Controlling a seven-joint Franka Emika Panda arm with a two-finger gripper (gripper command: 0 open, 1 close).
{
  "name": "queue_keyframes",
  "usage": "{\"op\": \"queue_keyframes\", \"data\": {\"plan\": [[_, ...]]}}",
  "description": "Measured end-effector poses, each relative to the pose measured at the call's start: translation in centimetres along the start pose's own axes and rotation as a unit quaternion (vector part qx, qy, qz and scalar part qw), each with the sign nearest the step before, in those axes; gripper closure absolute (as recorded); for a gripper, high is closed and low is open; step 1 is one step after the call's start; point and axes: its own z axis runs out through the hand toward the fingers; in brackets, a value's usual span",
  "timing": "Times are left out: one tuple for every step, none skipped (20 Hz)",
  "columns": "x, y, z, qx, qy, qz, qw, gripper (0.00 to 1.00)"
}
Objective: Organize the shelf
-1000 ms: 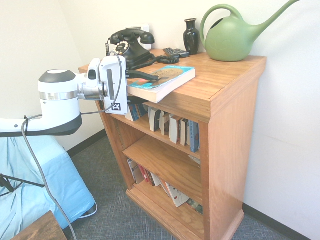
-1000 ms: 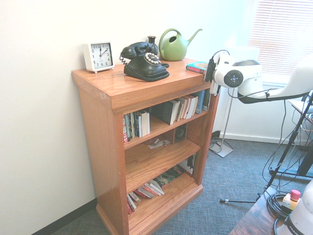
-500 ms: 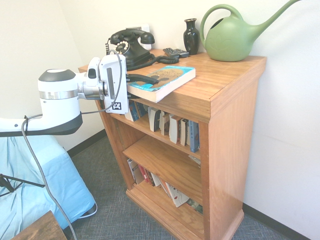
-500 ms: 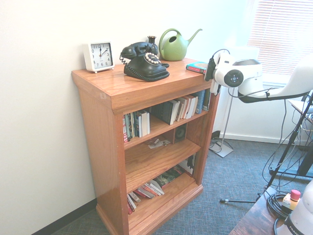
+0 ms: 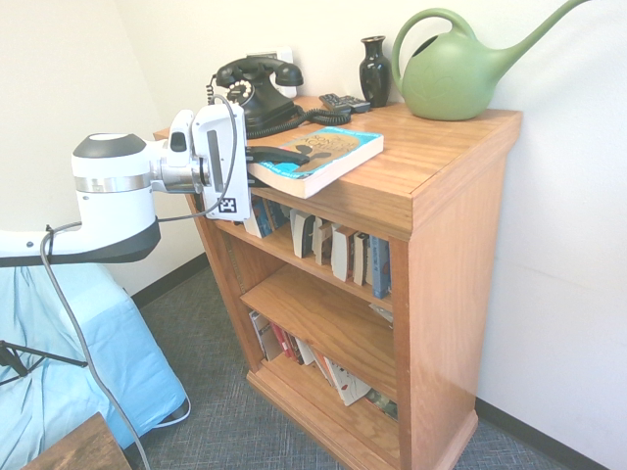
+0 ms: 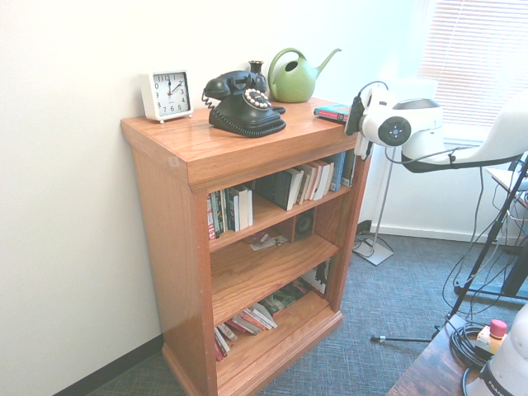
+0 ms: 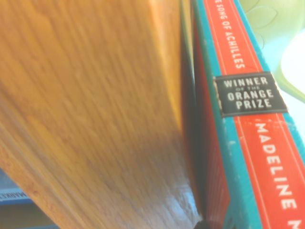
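"What have you got?"
"My gripper (image 5: 292, 166) is pinching the paperback (image 5: 340, 145) across its thickness, over the front edge of the shelf (image 5: 453, 225)'s top."
"How should you move it?"
"I'd keep the squeeze firm, lift a little so the cover won't scrape the oak, then draw straight back, clear of the phone (image 5: 257, 93), before turning it upright for the upper row of books (image 5: 343, 253)."

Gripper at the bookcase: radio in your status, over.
Gripper shut on the overhanging paperback. Bookcase: book still up top. Phone, vase further back.
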Motion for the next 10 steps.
{"op": "queue_keyframes", "data": {"plan": [[0.1, 0.3, -0.2, 0.002, -0.005, 0.011, 1.000, 1.00], [0.1, 0.6, -0.5, 0.005, -0.011, 0.024, 1.000, 1.00], [0.1, 1.1, -1.0, 0.007, -0.016, 0.036, 0.999, 1.00], [0.1, 1.5, -1.4, 0.009, -0.022, 0.048, 0.999, 1.00], [0.0, 2.1, -1.9, 0.012, -0.028, 0.061, 0.998, 1.00], [0.0, 2.7, -2.4, 0.014, -0.034, 0.073, 0.997, 1.00], [-0.1, 3.4, -2.9, 0.016, -0.040, 0.084, 0.996, 1.00], [-0.2, 4.0, -3.5, 0.018, -0.046, 0.098, 0.994, 1.00], [-0.3, 4.8, -4.0, 0.021, -0.052, 0.111, 0.992, 1.00], [-0.5, 5.5, -4.6, 0.023, -0.058, 0.124, 0.990, 1.00]]}}
